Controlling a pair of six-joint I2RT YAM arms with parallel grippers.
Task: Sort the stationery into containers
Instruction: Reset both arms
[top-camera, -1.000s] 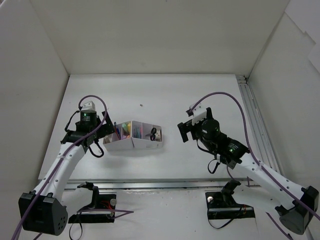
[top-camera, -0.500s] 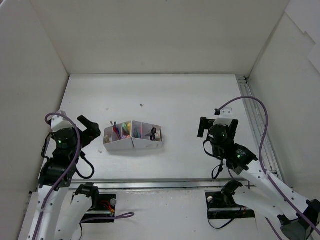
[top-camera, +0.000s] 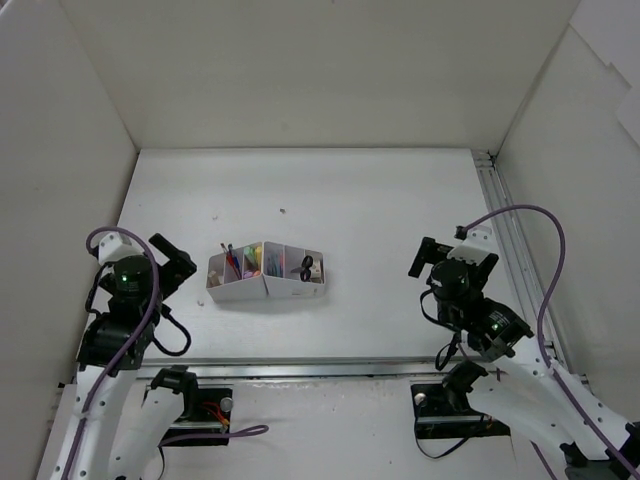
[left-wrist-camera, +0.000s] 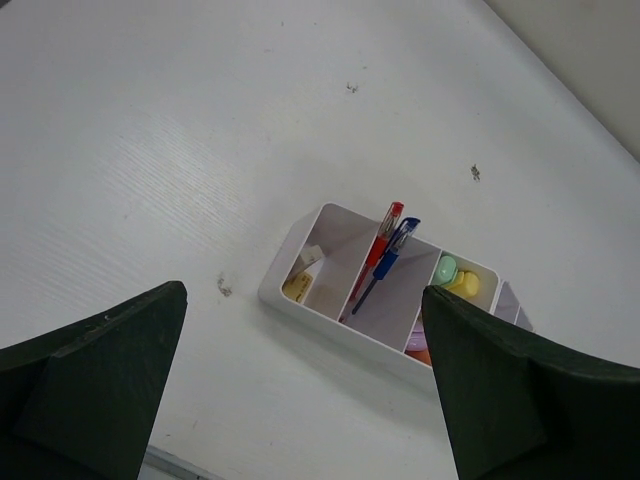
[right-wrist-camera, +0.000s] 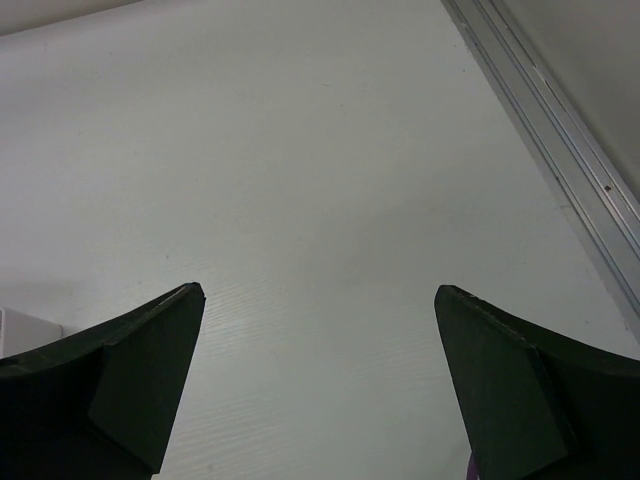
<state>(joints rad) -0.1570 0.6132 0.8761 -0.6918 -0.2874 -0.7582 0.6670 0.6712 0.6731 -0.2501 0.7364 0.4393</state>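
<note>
The organizer, left of centre in the top view, looks light and thin-walled and would likely slide if nudged, so take it by a wall. Inside it, the stiff scissors suit a handle grip and the thin, slick pens a mid-barrel pinch. The left gripper and right gripper gape empty. Since a second ago both have drawn back from beside the organizer toward the lower corners.

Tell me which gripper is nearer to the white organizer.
Left. The left gripper hangs open just off the left end of the organizer. The right gripper, also open, is well off to its right, toward the rail.
</note>
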